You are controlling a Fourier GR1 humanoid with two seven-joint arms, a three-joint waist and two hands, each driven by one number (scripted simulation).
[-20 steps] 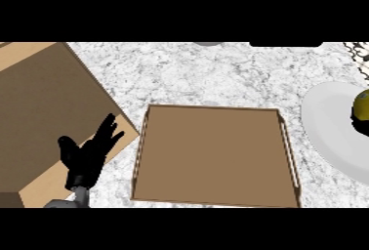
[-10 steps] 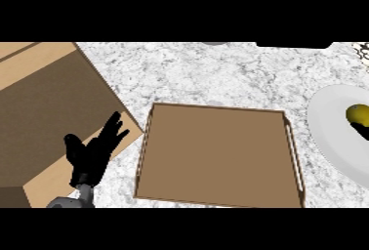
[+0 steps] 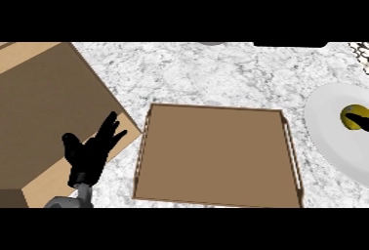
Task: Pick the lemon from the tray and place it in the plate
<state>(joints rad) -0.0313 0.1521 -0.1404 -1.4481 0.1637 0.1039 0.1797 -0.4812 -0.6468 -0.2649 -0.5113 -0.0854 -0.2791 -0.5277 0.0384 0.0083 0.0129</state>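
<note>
The yellow lemon [image 3: 352, 116] is over the white plate [image 3: 328, 141] at the view's right edge. Black fingers [image 3: 359, 122] of my right hand cross the lemon and curl round it; the rest of that hand is cut off by the edge. The brown tray [image 3: 216, 151] lies in the middle of the counter with nothing on it. My left hand [image 3: 88, 154] rests open at the lower left with its fingers up, over the edge of a wooden board, well away from the tray's inside.
A large light-brown wooden board [image 3: 51, 112] covers the left side. The grey marble counter [image 3: 216, 73] runs behind the tray. A dark meshed object [image 3: 360, 49] shows at the top right corner.
The lemon, with the right hand's fingers on it, has moved slightly down and inward over the plate. The left hand has stayed where it was.
</note>
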